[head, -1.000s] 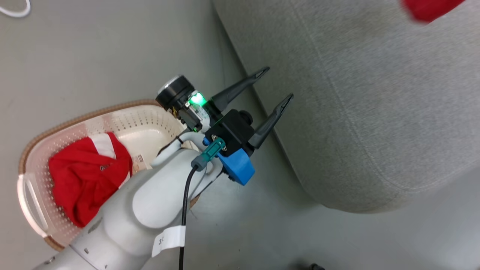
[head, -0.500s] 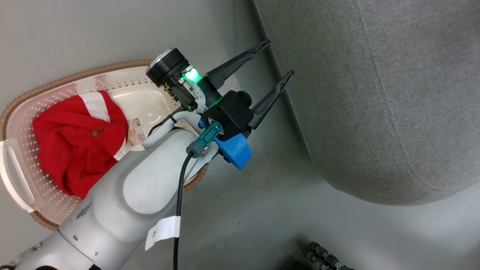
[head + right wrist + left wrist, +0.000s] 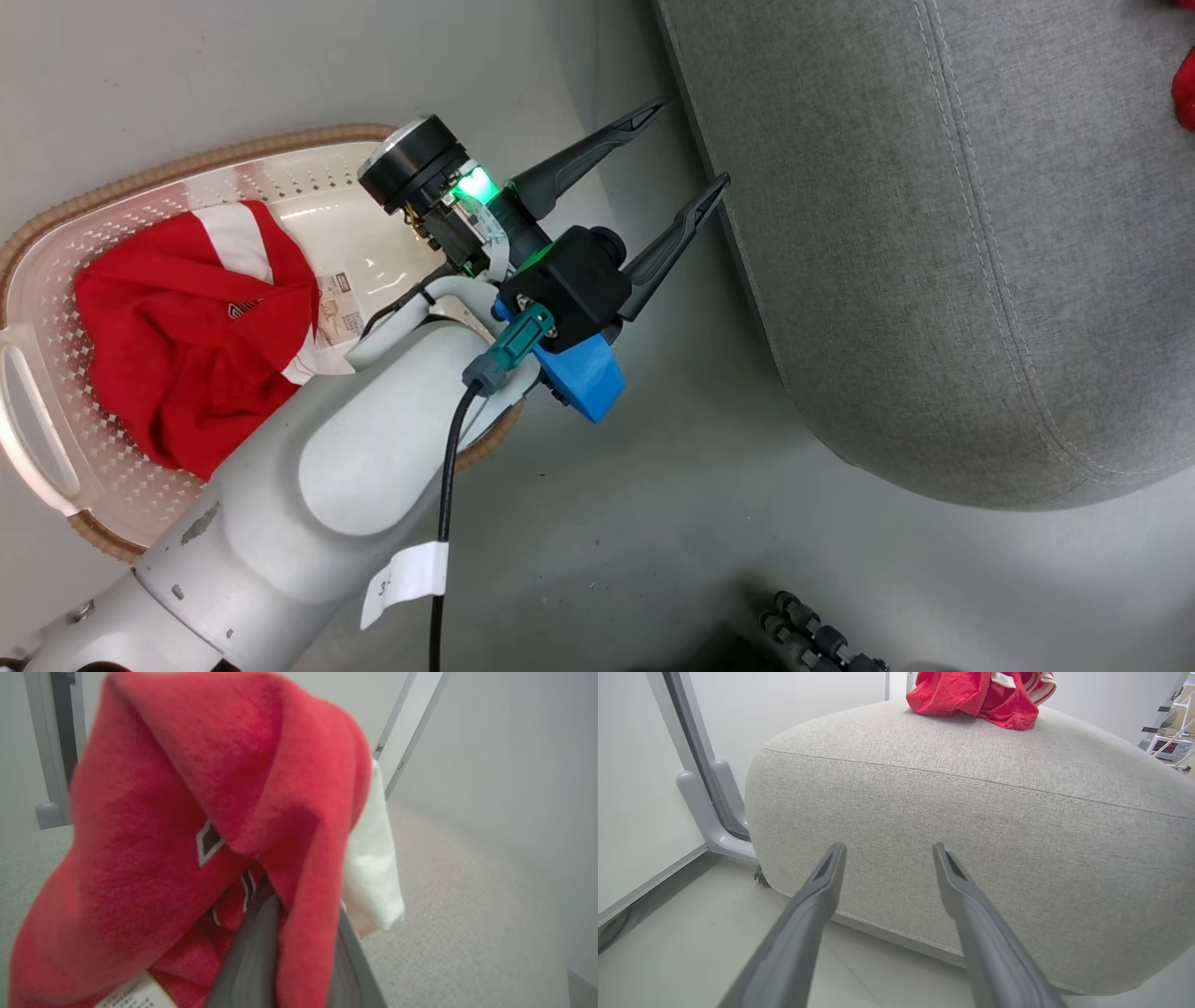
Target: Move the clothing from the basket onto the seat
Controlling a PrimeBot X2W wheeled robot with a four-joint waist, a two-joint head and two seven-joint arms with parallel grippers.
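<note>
A pale grey floor runs between a cream basket and a big grey seat. One red garment with a white stripe lies crumpled in the basket, beside a sticker on its base. The left gripper hangs above the floor between basket and seat, its fingers spread wide, holding nothing and aimed at the seat's side. A red heap sits on top of the seat. Above the cushion, the right gripper has its fingers drawn close together, pinching red fabric that drapes over them.
</note>
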